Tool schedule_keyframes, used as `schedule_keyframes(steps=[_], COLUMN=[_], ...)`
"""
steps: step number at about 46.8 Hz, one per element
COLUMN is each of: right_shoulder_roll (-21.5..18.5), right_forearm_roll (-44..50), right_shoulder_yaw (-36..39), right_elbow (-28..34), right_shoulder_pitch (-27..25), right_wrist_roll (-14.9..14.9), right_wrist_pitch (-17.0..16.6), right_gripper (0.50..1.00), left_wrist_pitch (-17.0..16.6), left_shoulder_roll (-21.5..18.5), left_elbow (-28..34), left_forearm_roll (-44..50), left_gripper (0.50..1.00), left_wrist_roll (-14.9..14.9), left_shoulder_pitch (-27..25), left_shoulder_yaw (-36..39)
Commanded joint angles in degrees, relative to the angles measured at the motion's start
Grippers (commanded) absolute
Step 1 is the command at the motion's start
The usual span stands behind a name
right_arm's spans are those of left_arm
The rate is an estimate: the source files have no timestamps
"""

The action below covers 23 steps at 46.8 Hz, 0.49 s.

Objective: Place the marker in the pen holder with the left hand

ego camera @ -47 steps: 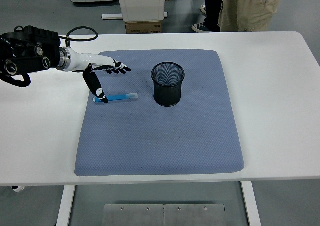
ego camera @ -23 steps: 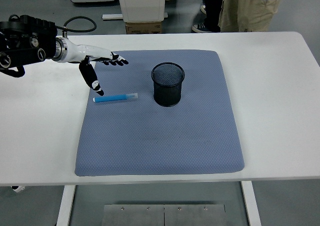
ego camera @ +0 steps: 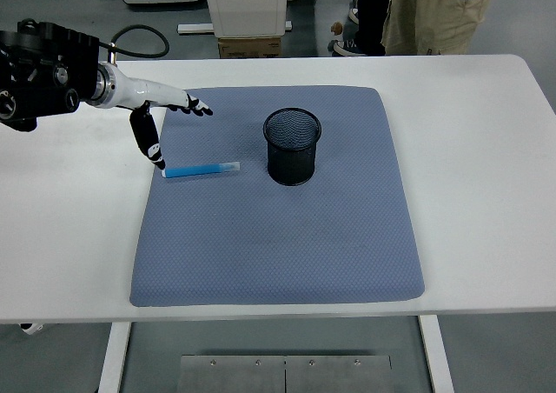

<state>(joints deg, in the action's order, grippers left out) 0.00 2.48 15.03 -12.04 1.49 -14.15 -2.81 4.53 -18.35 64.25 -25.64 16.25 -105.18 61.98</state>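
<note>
The left arm is cut off by the picture's left edge, so only its black forearm housing and a loop of cable show before the white wrist. The left hand (ego camera: 161, 115) reaches out over the far left corner of the blue mat (ego camera: 278, 236). Its fingers (ego camera: 196, 107) are stretched flat and spread toward the right, small and hard to tell apart at their dark tips. The thumb (ego camera: 148, 139) points down toward the tabletop (ego camera: 486, 193), its tip just beside the left end of the marker (ego camera: 201, 169); whether it touches cannot be told. The hand grasps nothing.

The marker, light blue with a paler right end, lies flat on the mat, running left to right, near the holder (ego camera: 292, 145) but apart from it. The holder is a black mesh cup standing upright on the mat's far half; its inside is dark and cannot be made out.

At the top, a white cabinet, a cardboard box and people's legs (ego camera: 417, 15) are cut off by the frame.
</note>
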Motion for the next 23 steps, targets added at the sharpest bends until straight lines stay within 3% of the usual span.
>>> schedule_keyframes(steps=[1,11,19,23], right_shoulder_roll=[0.0,0.0,0.0,0.0], right_forearm_roll=[0.1,0.0,0.0,0.0], right_shoulder_yaw=[0.0,0.0,0.0,0.0], right_elbow=[0.0,0.0,0.0,0.0], right_shoulder_pitch=[0.0,0.0,0.0,0.0], right_wrist_roll=[0.0,0.0,0.0,0.0], right_wrist_pitch=[0.0,0.0,0.0,0.0], right_gripper=[1.000,1.000,1.000,1.000], left_wrist_pitch=[-2.3,-3.6,-10.1,-11.2], left_shoulder_roll=[0.7,1.1,1.9,2.1], left_elbow=[0.9,0.9,1.0,1.1], left_forearm_roll=[0.2,0.9,0.9,0.9], left_gripper=[1.000,1.000,1.000,1.000], left_wrist_roll=[0.0,-0.5,-3.7,-4.3], left_shoulder_pitch=[-0.2,0.1,2.0,2.3], left_shoulder_yaw=[2.1,2.4,2.5,2.5])
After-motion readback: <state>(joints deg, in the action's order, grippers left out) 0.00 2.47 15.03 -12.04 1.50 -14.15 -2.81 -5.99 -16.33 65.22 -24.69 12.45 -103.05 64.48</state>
